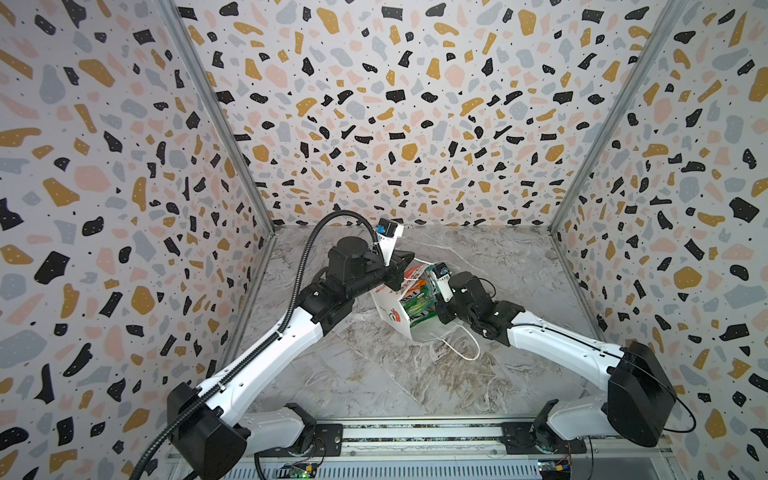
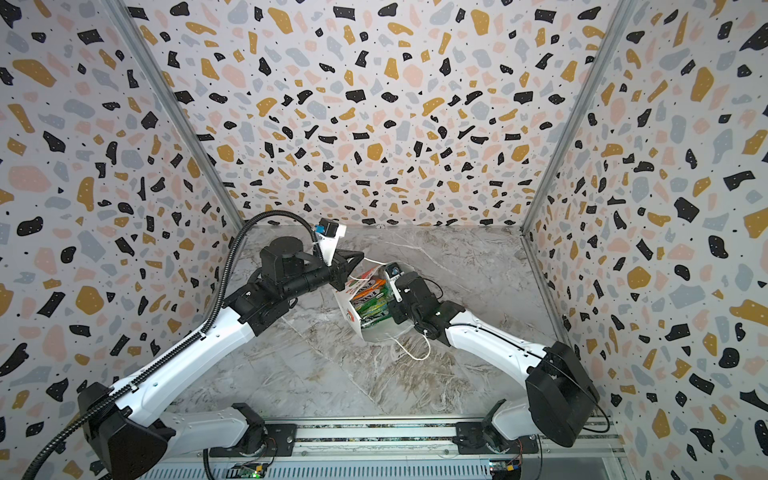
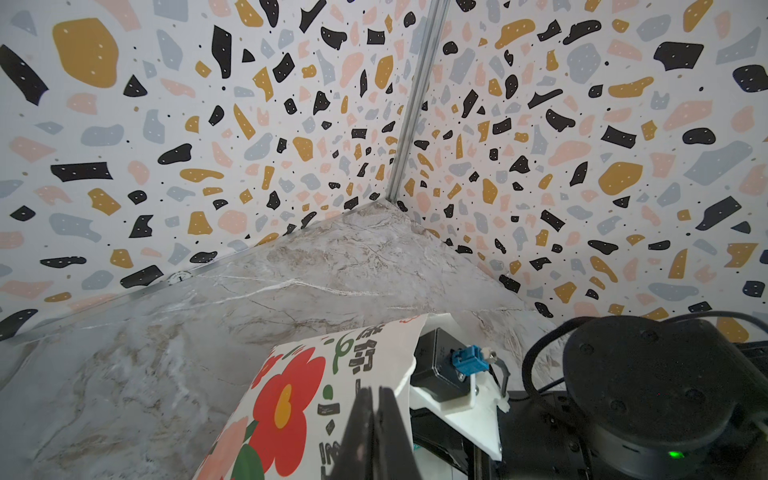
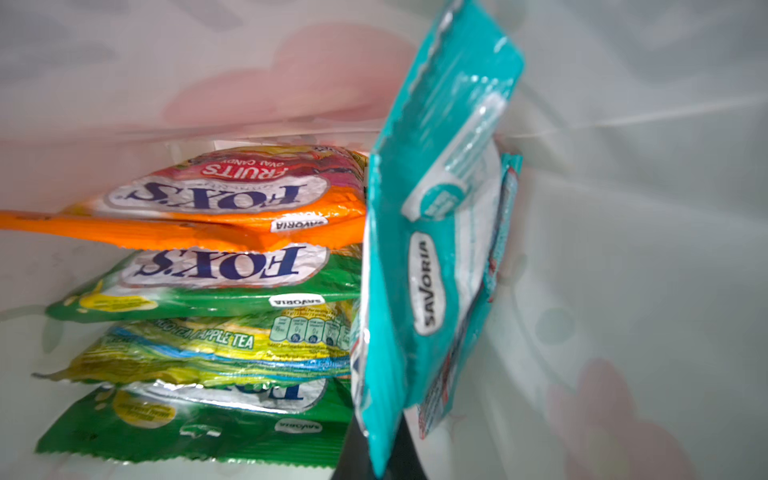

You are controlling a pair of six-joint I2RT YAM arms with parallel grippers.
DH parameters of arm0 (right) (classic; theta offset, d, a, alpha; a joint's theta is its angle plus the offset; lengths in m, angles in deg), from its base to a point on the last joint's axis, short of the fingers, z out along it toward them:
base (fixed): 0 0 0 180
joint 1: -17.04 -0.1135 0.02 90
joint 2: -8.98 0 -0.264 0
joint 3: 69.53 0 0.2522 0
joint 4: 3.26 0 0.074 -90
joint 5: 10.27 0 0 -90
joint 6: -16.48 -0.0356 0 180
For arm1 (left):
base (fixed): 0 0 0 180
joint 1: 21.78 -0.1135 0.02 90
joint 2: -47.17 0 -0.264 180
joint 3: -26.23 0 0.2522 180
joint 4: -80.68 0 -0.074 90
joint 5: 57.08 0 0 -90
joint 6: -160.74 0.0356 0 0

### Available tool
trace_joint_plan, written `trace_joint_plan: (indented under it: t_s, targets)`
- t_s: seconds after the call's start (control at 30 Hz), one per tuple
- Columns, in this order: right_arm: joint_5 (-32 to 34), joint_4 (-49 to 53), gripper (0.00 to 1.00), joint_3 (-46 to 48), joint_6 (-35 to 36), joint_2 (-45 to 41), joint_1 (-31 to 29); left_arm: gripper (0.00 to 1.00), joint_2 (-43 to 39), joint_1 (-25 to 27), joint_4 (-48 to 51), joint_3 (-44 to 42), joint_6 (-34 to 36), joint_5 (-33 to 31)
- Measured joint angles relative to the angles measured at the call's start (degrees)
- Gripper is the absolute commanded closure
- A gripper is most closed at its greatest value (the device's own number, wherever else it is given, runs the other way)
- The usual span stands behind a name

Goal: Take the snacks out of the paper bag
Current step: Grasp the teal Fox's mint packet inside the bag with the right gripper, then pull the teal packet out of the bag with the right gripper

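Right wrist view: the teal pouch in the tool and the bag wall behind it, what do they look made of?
The teal pouch looks like thin glossy plastic film: bright highlights, serrated sealed edge. The paper bag seems thin matte paper: its flower print glows pink through the wall.

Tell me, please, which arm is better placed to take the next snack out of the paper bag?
Right. The right tool is inside the paper bag, shut on the teal pouch; it probably need only withdraw. The left tool is shut on the bag's wall, steadying it.
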Motion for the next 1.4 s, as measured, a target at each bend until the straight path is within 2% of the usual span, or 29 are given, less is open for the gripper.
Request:
trace_joint_plan:
  t_s: [0.2,0.8,0.97,1.13,1.2,1.27,1.4]
  targets:
    - [0.00,0.66,1.00,1.01,0.02,-2.51,-1.18,1.00,0.00,-0.04,-0.24,-0.20,-0.02,-0.94]
    - [-3.85,4.15,1.00,1.01,2.05,-24.98,-2.45,1.00,0.31,-0.31,-0.35,-0.20,-0.02,-0.37]
    - [-0.33,3.80,1.00,0.98,2.36,-29.99,-2.47,1.00,0.61,-0.31,-0.33,-0.20,-0.02,1.05]
    - [8.61,3.43,1.00,0.96,2.25,-32.87,-2.27,1.00,0.61,0.20,-0.33,-0.20,0.20,1.73]
    - [11.54,3.82,1.00,0.76,1.62,-32.94,-0.33,1.00,0.59,0.70,-0.31,-0.20,0.59,1.90]
    - [11.65,4.70,1.00,0.63,0.57,-32.63,4.17,1.00,0.50,1.18,-0.20,-0.20,1.05,2.01]
    - [5.46,6.14,1.00,0.72,-1.79,-31.12,17.92,1.00,-0.31,2.64,0.96,-0.20,2.27,1.79]
